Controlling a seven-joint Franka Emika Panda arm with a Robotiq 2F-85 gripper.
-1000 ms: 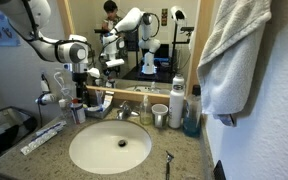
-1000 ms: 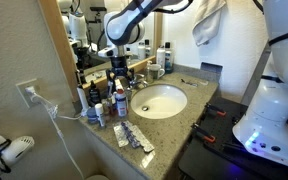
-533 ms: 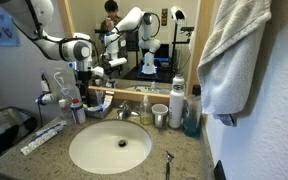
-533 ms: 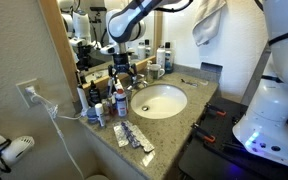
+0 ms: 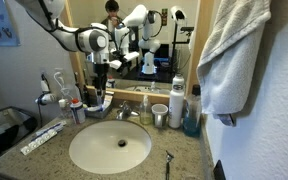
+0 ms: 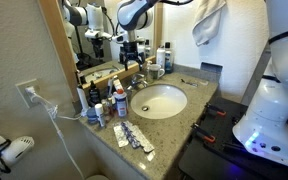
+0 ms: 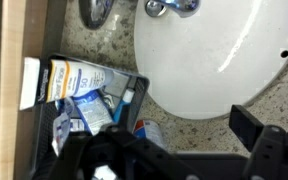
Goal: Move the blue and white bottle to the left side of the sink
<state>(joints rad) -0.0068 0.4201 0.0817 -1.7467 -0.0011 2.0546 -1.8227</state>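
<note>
Beside the sink (image 6: 166, 103), on the speckled desk (image 6: 169, 128), the blue and white bottle (image 6: 120, 101) is seen standing upright and ungripped, while the gripper (image 6: 134, 66) is held above it with its jaws spread wide and empty, well clear of the bottle's orange-red top.

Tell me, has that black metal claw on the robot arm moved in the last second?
Yes. In an exterior view the black gripper has lifted and swung right, ending nearer the chrome faucet than before.
</note>
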